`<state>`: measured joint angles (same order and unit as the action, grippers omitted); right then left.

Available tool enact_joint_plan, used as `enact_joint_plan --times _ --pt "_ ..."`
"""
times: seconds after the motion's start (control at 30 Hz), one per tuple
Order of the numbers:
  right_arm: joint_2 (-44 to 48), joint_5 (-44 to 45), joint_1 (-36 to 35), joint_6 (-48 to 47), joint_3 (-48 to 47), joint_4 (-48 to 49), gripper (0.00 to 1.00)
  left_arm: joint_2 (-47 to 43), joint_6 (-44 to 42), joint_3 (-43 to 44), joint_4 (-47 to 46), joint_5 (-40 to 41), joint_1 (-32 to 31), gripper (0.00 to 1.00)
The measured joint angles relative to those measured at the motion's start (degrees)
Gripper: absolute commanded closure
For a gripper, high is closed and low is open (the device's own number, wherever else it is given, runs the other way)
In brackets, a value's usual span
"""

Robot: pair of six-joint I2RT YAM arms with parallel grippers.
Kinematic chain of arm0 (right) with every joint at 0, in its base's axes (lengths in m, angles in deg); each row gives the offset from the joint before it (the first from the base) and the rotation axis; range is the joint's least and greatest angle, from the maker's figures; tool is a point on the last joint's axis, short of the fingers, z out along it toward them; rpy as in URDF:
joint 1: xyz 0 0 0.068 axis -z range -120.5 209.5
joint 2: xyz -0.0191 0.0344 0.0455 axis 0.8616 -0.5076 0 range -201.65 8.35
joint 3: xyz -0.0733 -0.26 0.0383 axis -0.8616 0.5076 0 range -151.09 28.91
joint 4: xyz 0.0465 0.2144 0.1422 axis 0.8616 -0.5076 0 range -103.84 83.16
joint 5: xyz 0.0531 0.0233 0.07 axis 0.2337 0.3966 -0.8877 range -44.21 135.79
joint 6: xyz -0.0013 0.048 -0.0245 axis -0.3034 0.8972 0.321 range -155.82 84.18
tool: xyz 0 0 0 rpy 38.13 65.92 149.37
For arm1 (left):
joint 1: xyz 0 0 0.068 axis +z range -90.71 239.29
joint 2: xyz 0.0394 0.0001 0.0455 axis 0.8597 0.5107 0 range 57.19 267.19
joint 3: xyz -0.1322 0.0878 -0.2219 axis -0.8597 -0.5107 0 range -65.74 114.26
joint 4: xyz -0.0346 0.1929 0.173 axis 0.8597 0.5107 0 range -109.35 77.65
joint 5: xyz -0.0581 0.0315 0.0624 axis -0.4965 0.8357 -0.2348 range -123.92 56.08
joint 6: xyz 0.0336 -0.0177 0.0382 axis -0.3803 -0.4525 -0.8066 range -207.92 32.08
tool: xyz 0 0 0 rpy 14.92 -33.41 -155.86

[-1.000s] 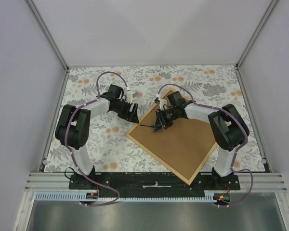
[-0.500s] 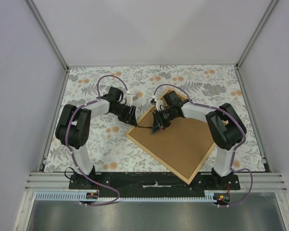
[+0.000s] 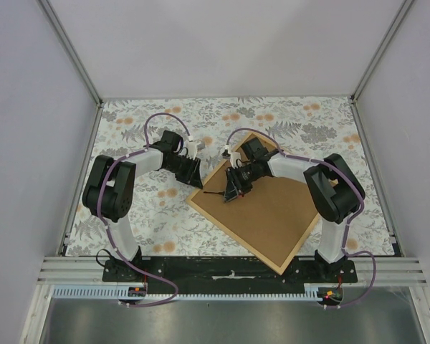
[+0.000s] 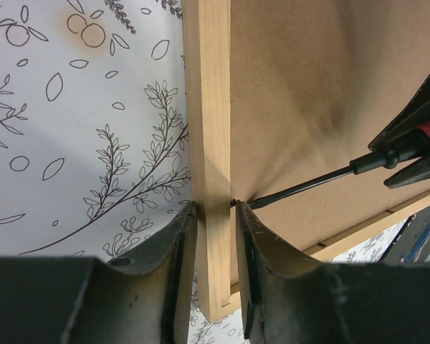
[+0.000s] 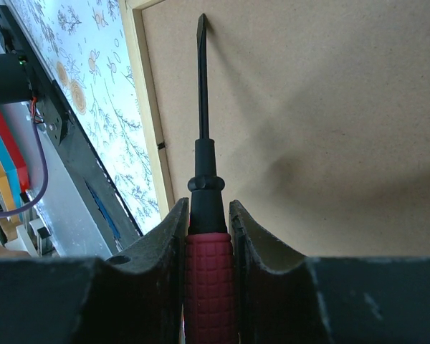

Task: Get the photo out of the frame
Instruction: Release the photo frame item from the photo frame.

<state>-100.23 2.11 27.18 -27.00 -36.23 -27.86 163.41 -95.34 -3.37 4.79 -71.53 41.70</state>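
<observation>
Flowered tablecloth [image 3: 287, 118] bears the frame [image 4: 208, 107], backing board [image 3: 272, 208] up, screwdriver [image 5: 203, 172] at its edge.

Light-tan wood strips edge the frame [image 3: 261, 211], its back a plain brown board. The desk [image 3: 301, 118] shows white cloth printed with grey leaves and orange blossoms. Screwdriver [image 5: 203, 143]: ribbed red handle, black shaft. The arms [image 3: 294, 166] are black and white, with purple cables [image 3: 165, 115].
</observation>
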Motion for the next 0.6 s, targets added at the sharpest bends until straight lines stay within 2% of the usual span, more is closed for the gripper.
enact_joint_plan --times 0.2,0.6 --pt "-1.36 -0.39 -0.11 0.79 -1.03 0.22 1.00 0.00 0.00 -0.09 -0.13 0.00 0.11 0.73" --pt "-3.02 -0.66 0.02 1.75 -2.93 -0.11 1.00 0.00 0.00 -0.20 -0.26 -0.26 0.26 0.75"
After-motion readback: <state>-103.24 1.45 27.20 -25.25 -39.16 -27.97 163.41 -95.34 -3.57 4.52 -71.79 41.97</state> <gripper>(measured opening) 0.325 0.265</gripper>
